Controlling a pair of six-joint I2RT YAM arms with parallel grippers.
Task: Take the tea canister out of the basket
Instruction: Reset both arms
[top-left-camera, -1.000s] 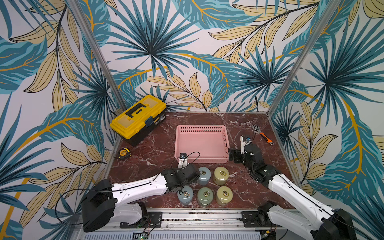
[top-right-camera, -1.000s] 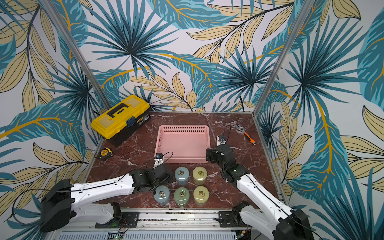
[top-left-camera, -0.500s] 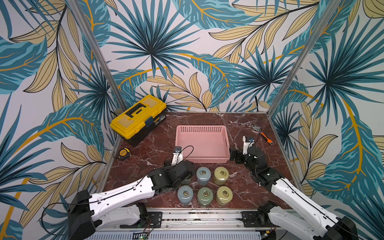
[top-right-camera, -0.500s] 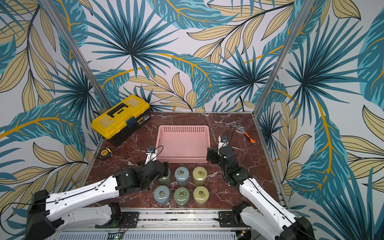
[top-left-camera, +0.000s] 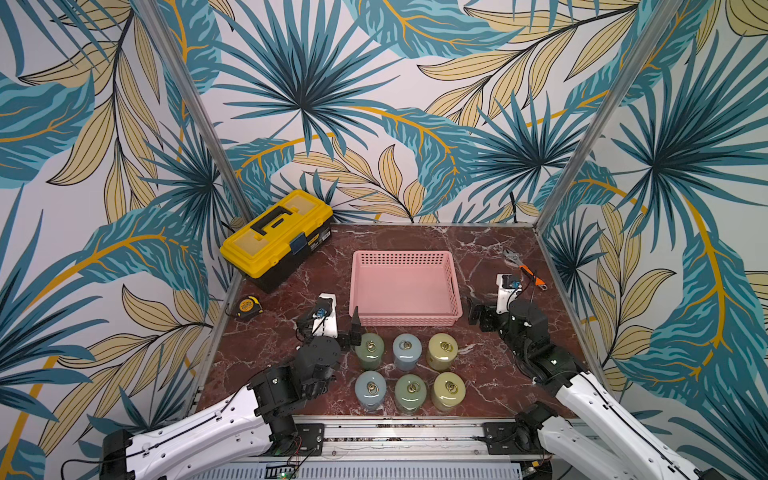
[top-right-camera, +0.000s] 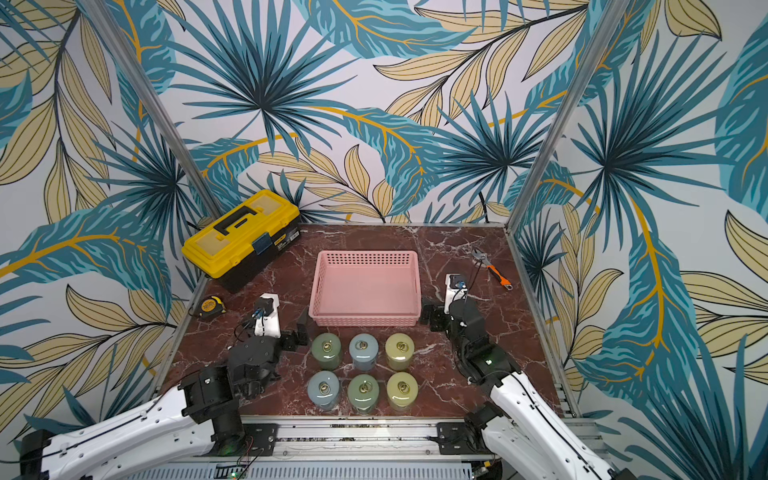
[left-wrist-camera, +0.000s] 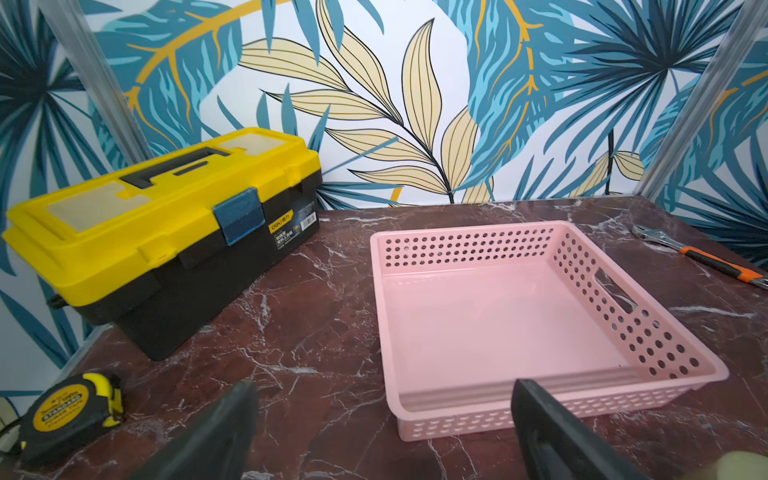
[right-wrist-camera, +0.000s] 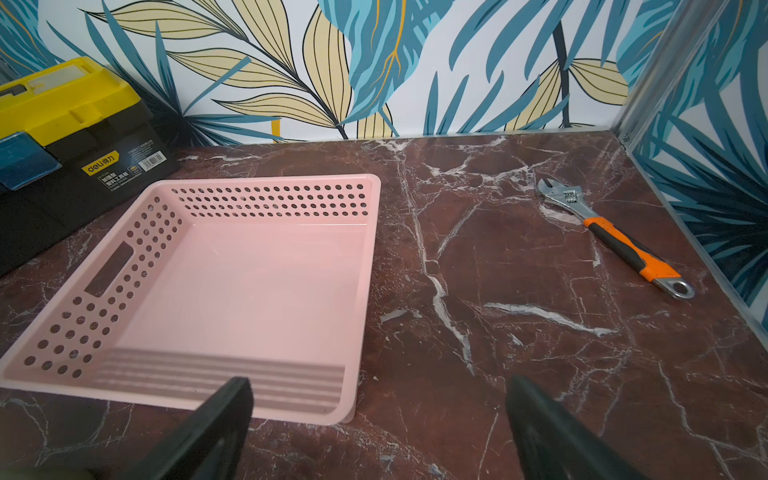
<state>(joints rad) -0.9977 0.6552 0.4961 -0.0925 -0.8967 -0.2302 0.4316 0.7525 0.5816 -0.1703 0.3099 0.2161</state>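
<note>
The pink basket (top-left-camera: 406, 322) (top-right-camera: 365, 321) sits mid-table and holds nothing. Several tea canisters with ring-pull lids stand upright in two rows on the marble just in front of it, among them a green one (top-left-camera: 369, 351) and a yellow one (top-left-camera: 449, 390). My left gripper (top-left-camera: 331, 323) (left-wrist-camera: 384, 388) is open and empty, low by the basket's front left corner (left-wrist-camera: 415, 428). At the front right corner (right-wrist-camera: 332, 411), my right gripper (top-left-camera: 494, 309) (right-wrist-camera: 378, 383) is also open and empty. Neither touches a canister.
A yellow toolbox (top-left-camera: 276, 232) stands at the back left. A tape measure (top-left-camera: 248, 306) lies by the left edge. An orange-handled wrench (top-left-camera: 523, 270) lies at the right. Patterned walls close in three sides.
My left gripper has left the back-left green canister and swung to the left, now pointing at the basket's corner. The right arm has shifted slightly to the right. Both stayed open.
</note>
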